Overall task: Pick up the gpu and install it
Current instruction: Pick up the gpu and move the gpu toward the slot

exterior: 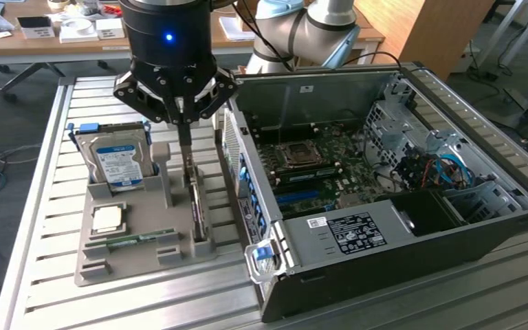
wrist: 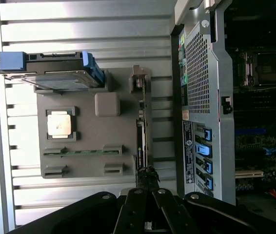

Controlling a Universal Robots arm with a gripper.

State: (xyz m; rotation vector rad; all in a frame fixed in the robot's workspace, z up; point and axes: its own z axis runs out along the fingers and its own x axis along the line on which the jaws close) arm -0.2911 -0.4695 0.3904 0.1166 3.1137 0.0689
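the gripper (exterior: 185,163) hangs straight down over a grey tray (exterior: 99,265) on the slatted metal table (exterior: 35,289), its two thin fingers clenched together into one narrow blade. the tips meet in the air above the gpu (exterior: 196,210). the gpu stands on edge in a slot on the side of the tray nearest the computer case (exterior: 447,227) (seen edge-on, it is little more than a dark sliver, its broad faces hidden). the gap below the tips is hard to make out. in the exterior view the fingertips merge with the card's dark edge, and in the wrist view the black finger links cover the end of the card from above. the card sits upright and fully down in its slot.

on the same tray, toward the exterior view's left, a hard drive (exterior: 113,163) with a blue-and-white label leans in a blue-edged bracket. a square silver processor (exterior: 108,218) lies flat nearer the camera, and a slim green memory stick (exterior: 141,238) stands on edge just beside it, nearer still. the case lies on its side, open, just beside the tray, with the motherboard (exterior: 305,161) showing and its deeper corners lost in shadow. the arm (exterior: 168,34) above the gripper is cut off by the frame's top edge.
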